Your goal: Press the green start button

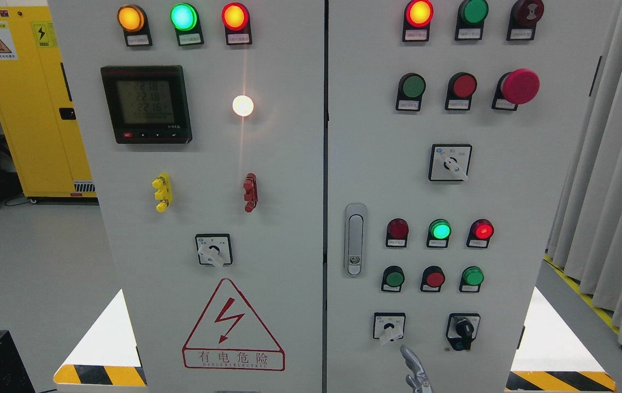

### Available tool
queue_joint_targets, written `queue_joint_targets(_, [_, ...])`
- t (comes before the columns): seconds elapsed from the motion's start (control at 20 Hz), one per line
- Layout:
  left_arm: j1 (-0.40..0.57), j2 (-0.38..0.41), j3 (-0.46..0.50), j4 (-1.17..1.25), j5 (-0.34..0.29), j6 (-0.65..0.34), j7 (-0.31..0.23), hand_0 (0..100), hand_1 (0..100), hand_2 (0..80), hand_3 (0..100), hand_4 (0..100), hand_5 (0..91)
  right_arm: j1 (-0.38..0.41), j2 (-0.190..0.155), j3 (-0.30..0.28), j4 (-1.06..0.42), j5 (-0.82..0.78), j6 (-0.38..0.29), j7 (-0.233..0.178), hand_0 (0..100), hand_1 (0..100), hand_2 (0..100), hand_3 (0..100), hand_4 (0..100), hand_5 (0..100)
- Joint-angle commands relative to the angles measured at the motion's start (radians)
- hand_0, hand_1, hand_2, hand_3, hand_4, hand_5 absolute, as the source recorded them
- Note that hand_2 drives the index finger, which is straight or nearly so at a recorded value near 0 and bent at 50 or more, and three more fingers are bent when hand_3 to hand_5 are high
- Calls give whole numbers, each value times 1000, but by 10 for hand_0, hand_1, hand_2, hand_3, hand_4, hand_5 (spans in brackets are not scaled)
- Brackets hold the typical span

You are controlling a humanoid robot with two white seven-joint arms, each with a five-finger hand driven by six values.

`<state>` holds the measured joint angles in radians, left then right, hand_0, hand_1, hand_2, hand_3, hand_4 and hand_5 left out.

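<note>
On the right cabinet door (507,191) a dark green push button (413,86) sits in the upper row, left of a red button (463,85) and a red mushroom stop button (519,86). Lower down are two more green buttons (394,278) (473,276) with a red button (434,279) between them. Only the silver tip of my right hand (413,368) shows, at the bottom edge. It is below the white rotary switch (389,329) and well under the lower green buttons, touching none of them. The left hand is out of view.
Indicator lamps sit above the lower buttons: unlit dark red (397,228), lit green (440,230), lit red (482,230). A door handle (355,239) and a black selector switch (463,329) flank the hand's area. The left door holds a meter (146,103). A curtain (616,191) hangs right; a yellow cabinet (27,109) stands left.
</note>
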<state>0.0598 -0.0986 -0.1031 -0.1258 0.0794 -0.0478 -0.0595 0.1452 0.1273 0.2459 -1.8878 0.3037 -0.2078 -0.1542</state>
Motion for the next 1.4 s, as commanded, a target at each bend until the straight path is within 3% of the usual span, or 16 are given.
queue_joint_targets(0.0, [0, 0, -1, 0, 0, 0, 0, 120, 556, 0, 0, 0, 0, -33, -2, -7, 12, 5, 13, 5, 628, 724, 0, 0, 9, 0])
queue_joint_targets(0.2, [0, 0, 0, 0, 0, 0, 1, 120, 556, 0, 0, 0, 0, -101, -12, -4, 9, 34, 33, 15, 600, 729, 0, 2, 44, 0])
queue_joint_targets(0.3, [0, 0, 0, 0, 0, 0, 0, 120, 556, 0, 0, 0, 0, -113, -18, -16, 10, 176, 31, 15, 537, 751, 0, 99, 120, 66])
queue_joint_targets(0.45, [0, 0, 0, 0, 0, 0, 0, 120, 556, 0, 0, 0, 0, -115, -21, -57, 10, 456, 8, 10, 540, 772, 0, 227, 293, 231])
queue_joint_targets(0.5, [0, 0, -1, 0, 0, 0, 0, 120, 556, 0, 0, 0, 0, -116, -21, -68, 10, 519, -7, 8, 554, 784, 0, 368, 484, 425])
queue_joint_targets(0.55, [0, -1, -1, 0, 0, 0, 0, 120, 556, 0, 0, 0, 0, -116, -21, -77, 10, 566, -19, 8, 567, 797, 0, 478, 600, 571])
queue_joint_targets(0.65, [0, -1, 0, 0, 0, 0, 0, 120, 556, 0, 0, 0, 0, -119, -21, -83, 9, 627, -22, 7, 573, 807, 0, 529, 654, 652])
queue_joint_targets(0.7, [0, 0, 0, 0, 0, 0, 0, 120, 556, 0, 0, 0, 0, -121, -20, -85, 9, 661, -22, 7, 568, 823, 0, 644, 763, 807])
queue_joint_targets(0.85, [0, 0, 0, 0, 0, 0, 0, 120, 556, 0, 0, 0, 0, -138, -20, -108, 9, 753, -19, 7, 561, 855, 0, 796, 900, 930])
queue_joint_targets(1.05, [0, 0, 0, 0, 0, 0, 0, 120, 556, 0, 0, 0, 0, -164, -20, -145, 12, 805, -10, 5, 566, 891, 0, 887, 991, 1000])
queue_joint_targets(1.35, [0, 0, 0, 0, 0, 0, 0, 120, 556, 0, 0, 0, 0, -222, -21, -168, 21, 848, 56, 7, 563, 922, 0, 959, 993, 1000])
